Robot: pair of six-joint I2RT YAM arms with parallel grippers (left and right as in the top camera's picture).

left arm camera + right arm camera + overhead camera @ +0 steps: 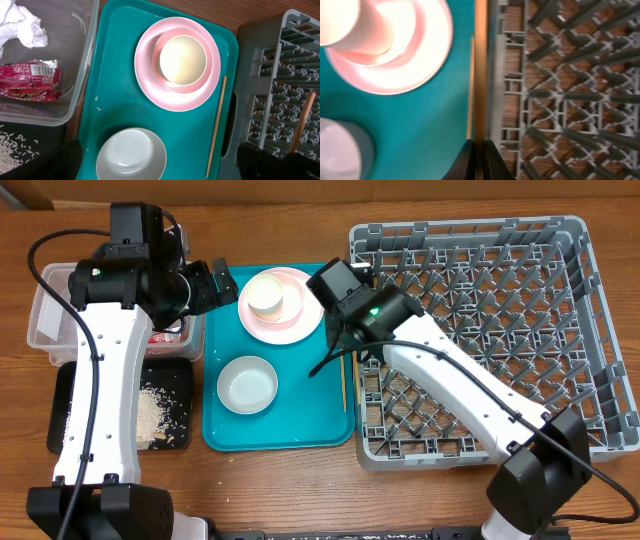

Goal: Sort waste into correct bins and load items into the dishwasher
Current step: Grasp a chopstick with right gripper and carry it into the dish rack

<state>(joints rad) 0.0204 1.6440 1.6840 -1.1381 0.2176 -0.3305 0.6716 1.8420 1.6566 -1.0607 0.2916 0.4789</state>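
Note:
My right gripper [480, 156] is shut on a wooden chopstick [480, 75] and holds it over the seam between the teal tray and the grey dish rack [480, 330]; it also shows in the overhead view [345, 343]. A second chopstick [342, 385] lies on the tray's right edge. The pink plate [290, 325] holds the pink bowl [162, 75] with the cream cup [266, 295] inside. The grey-green bowl [247, 384] sits at the tray's front. My left gripper [160, 170] is open and empty above the tray's left edge, by the clear tub. The napkin [22, 25] and red wrapper [30, 82] lie in the clear tub [50, 310]. Rice [155, 415] lies in the black tray [175, 375].
The teal tray [300, 420] sits between the bins on the left and the rack on the right. The rack's upright pegs [560, 90] fill the right side. Bare wooden table [300, 490] lies along the front edge.

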